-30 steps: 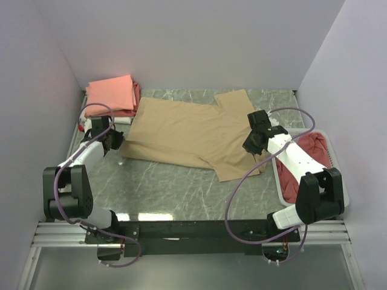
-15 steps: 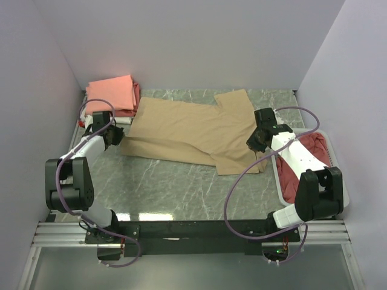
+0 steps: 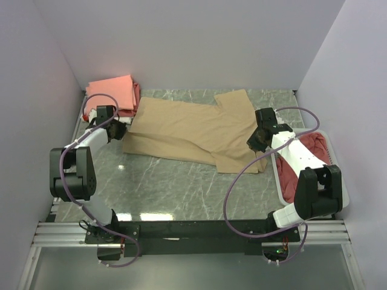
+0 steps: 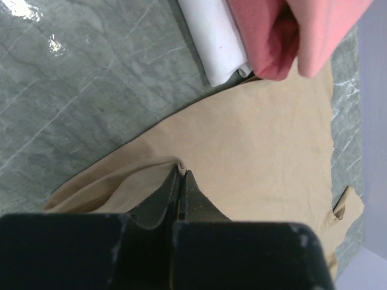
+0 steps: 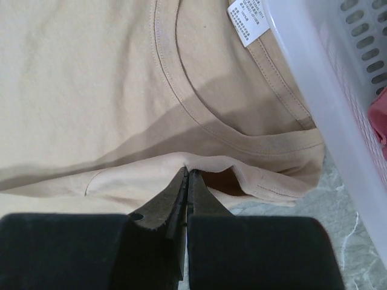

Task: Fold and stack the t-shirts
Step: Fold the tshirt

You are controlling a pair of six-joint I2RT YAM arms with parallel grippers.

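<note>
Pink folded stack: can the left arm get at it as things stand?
Probably yes on reach: the pink stack lies just beyond the left claw, nothing between. But that claw is shut on the tan t-shirt's edge and must let go first.

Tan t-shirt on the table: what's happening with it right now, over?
Left gripper shut on tan t-shirt at hem, right gripper shut near collar. Shirt spread on table. Either end crowded: salmon-pink stack, white basket.
</note>
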